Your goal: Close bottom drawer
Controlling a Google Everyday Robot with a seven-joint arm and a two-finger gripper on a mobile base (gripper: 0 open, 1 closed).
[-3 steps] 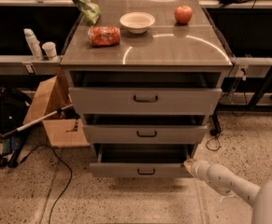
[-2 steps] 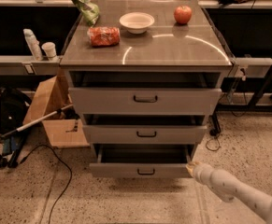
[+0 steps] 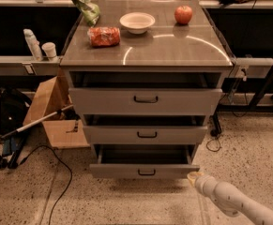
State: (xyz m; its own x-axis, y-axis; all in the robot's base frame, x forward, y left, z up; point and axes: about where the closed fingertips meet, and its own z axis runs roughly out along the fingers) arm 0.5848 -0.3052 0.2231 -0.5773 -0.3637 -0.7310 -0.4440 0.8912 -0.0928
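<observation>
The bottom drawer [image 3: 144, 170] of the grey cabinet [image 3: 145, 55] stands pulled out, its shallow grey front and small black loop handle [image 3: 146, 172] facing me. Its grey box interior shows above the front panel. My gripper [image 3: 193, 177] comes in from the lower right on a white arm. Its yellowish tip sits right at the lower right corner of the bottom drawer's front. The middle drawer [image 3: 145, 134] and top drawer [image 3: 145, 100] also stand slightly open.
On the cabinet top lie a green bag [image 3: 82, 1], a red packet [image 3: 104, 36], a white bowl [image 3: 137, 22] and a red apple [image 3: 183, 14]. A cardboard box [image 3: 56, 111], a black bag [image 3: 11, 116] and cables lie on the floor at left. Table legs stand at right.
My arm has drawn back toward the lower right and sits lower in view. The tip stays by the drawer's right corner. The bottom drawer looks about as far out as before.
</observation>
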